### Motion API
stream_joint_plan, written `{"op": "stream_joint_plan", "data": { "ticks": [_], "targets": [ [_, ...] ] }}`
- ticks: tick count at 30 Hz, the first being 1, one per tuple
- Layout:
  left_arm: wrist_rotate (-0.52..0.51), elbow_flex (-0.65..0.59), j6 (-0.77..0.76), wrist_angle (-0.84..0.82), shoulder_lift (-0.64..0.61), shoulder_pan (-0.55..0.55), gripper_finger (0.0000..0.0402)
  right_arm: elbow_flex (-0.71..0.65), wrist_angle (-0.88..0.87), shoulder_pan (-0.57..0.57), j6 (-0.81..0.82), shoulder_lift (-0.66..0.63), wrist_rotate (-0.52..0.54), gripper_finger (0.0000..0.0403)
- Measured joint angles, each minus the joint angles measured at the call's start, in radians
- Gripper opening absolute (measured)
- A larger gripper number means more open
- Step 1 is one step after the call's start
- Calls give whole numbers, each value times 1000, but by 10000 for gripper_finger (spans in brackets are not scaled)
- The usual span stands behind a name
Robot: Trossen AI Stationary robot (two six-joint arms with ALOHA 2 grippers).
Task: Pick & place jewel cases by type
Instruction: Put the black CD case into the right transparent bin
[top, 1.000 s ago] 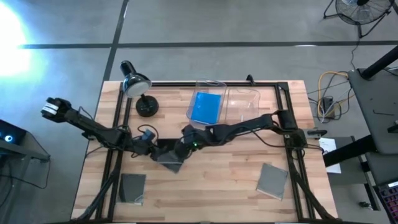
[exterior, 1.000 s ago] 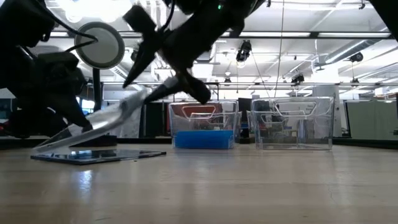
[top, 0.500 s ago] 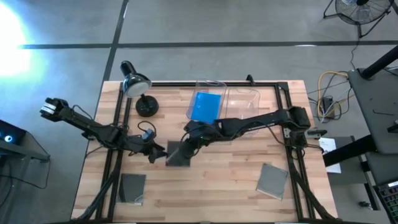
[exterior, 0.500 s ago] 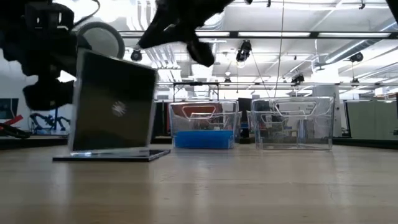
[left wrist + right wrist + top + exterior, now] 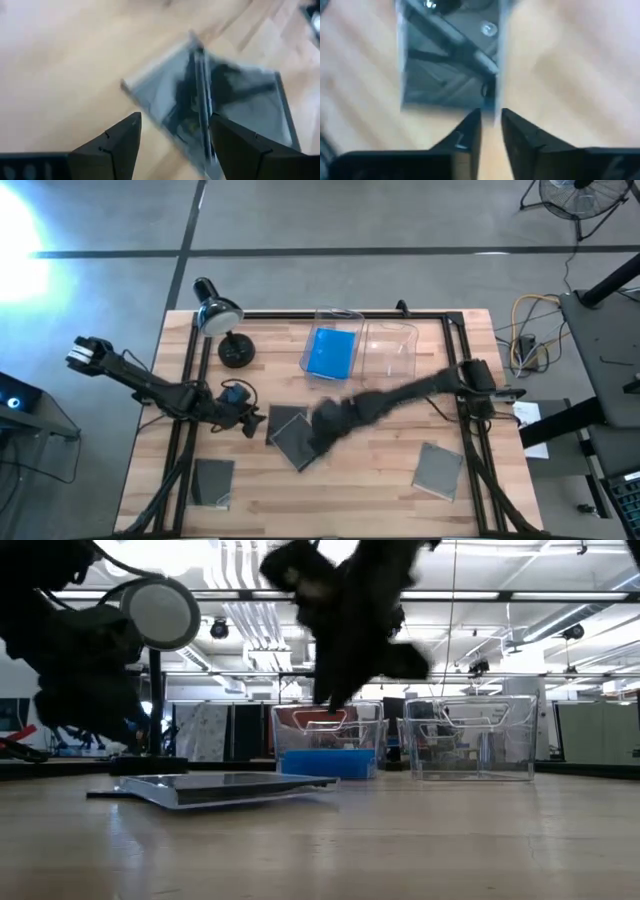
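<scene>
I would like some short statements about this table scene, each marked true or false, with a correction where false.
1. A blue jewel case lies in the left clear bin. True.
2. The right clear bin holds grey cases. False: it looks empty.
3. The left claw is open. True.
4. The grey case at the table's middle stands upright. False: it lies nearly flat.
5. The right claw is beside that middle case. True.
</scene>
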Motion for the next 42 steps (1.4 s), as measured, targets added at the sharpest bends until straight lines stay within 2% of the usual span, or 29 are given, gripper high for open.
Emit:
{"op": "stream_joint_plan", "data": {
  "ticks": [2,4,8,10,12,16,20,27,32,38,42],
  "targets": [
    [3,-1,48,95,31,27,213,-27,45,70,115,-13,2,111],
    [82,-12,81,187,79,69,213,-62,178,124,237,-12,9,148],
    [233,-23,135,297,197,148,213,-152,478,155,480,2,172,222],
    [269,-2,172,311,246,173,213,-189,486,160,578,2,264,255],
    [299,11,210,298,285,183,213,-220,492,170,652,2,309,283],
    [369,52,260,301,366,188,213,-247,502,202,753,16,312,318],
    [410,94,291,337,462,188,213,-242,594,227,851,84,320,328],
    [558,178,285,406,589,163,213,-163,625,206,859,202,300,327],
    [602,206,290,380,606,121,213,-165,589,204,846,168,336,324],
    [670,182,289,364,595,89,213,-174,459,210,771,81,473,324],
    [676,178,288,386,589,87,213,-173,428,211,737,25,512,322]
  ]
}}
